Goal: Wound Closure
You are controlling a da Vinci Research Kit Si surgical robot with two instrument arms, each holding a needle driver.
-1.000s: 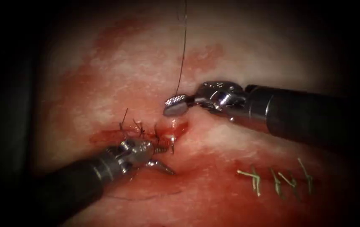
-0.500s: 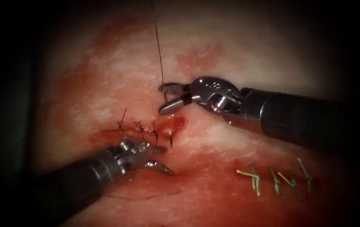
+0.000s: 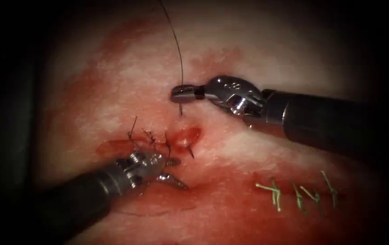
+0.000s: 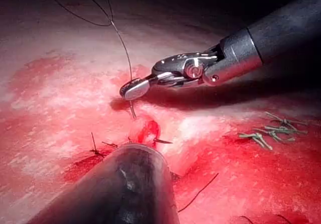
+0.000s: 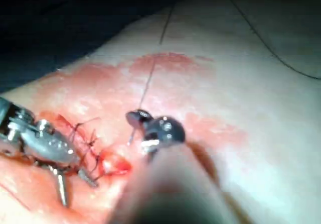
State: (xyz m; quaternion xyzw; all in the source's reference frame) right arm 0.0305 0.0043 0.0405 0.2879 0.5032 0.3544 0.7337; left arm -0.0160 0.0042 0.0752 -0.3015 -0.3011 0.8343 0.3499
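Now the right claw (image 3: 180,92) pinches thread (image 3: 179,50) over red-stained tissue (image 3: 126,86); left claw (image 3: 174,170) gapes empty.

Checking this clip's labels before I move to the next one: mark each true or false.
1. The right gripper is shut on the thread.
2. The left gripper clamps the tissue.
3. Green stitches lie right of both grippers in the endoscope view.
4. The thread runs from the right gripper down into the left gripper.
1. True: the right gripper is shut on the thread.
2. False: the left gripper is open and holds nothing.
3. True: the green stitches sit there.
4. False: the thread rises from the right gripper out of view.
I cannot tell where the needle is.
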